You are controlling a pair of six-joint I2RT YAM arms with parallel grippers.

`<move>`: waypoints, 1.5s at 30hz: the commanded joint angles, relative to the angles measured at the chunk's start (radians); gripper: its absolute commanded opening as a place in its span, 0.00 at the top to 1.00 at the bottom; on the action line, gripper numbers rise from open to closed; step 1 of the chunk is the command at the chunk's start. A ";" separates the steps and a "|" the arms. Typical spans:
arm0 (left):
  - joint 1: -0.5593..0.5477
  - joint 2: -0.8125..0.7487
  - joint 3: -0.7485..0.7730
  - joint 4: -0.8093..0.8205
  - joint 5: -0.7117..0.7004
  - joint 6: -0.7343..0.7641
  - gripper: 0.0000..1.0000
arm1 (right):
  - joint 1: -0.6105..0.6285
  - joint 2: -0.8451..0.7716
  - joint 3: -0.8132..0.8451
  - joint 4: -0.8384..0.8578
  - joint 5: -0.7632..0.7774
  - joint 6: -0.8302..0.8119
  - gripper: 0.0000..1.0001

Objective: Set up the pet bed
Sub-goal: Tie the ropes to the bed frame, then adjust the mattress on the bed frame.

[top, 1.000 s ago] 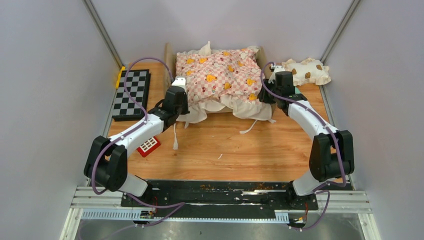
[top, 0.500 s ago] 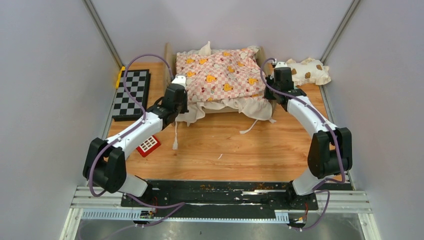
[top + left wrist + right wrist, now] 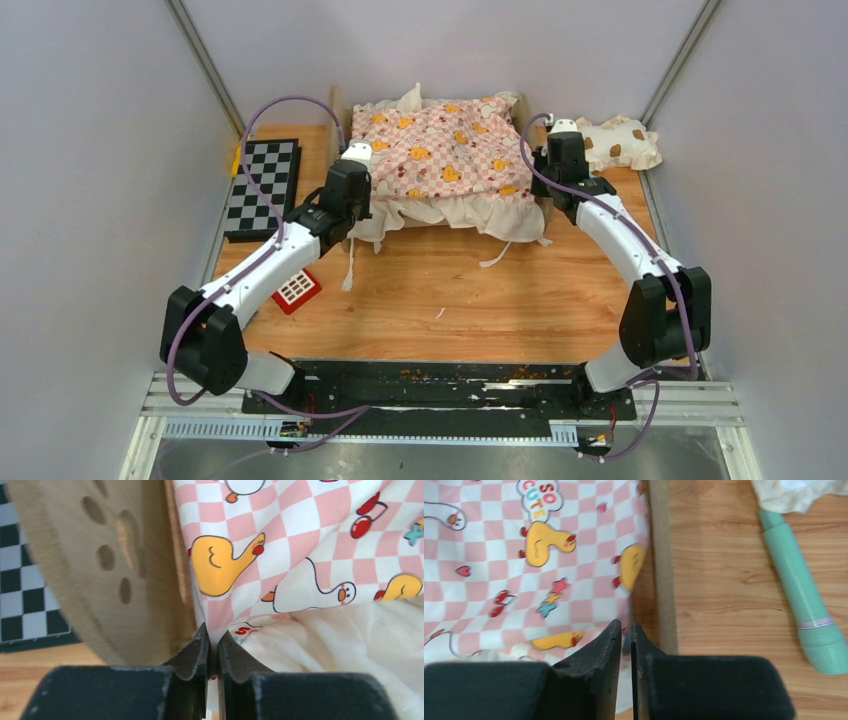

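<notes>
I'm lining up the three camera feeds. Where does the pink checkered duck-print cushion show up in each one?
Top external: the pink checkered duck-print cushion lies at upper centre, between the two arms.
Left wrist: it fills the upper right.
Right wrist: it fills the left half.
Shared landmark: the light-wood pet bed frame, whose boards border the cushion in every view.

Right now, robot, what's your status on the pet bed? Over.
Left gripper shut on pink cushion edge, right gripper nearly shut beside its right edge. Cushion lies over pet bed. Spotted pillow, green tube lie right of bed.
</notes>
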 commanded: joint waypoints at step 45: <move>-0.001 -0.524 -0.180 -0.066 0.244 0.094 0.16 | 0.478 -0.015 -0.430 0.796 -0.275 -1.163 0.64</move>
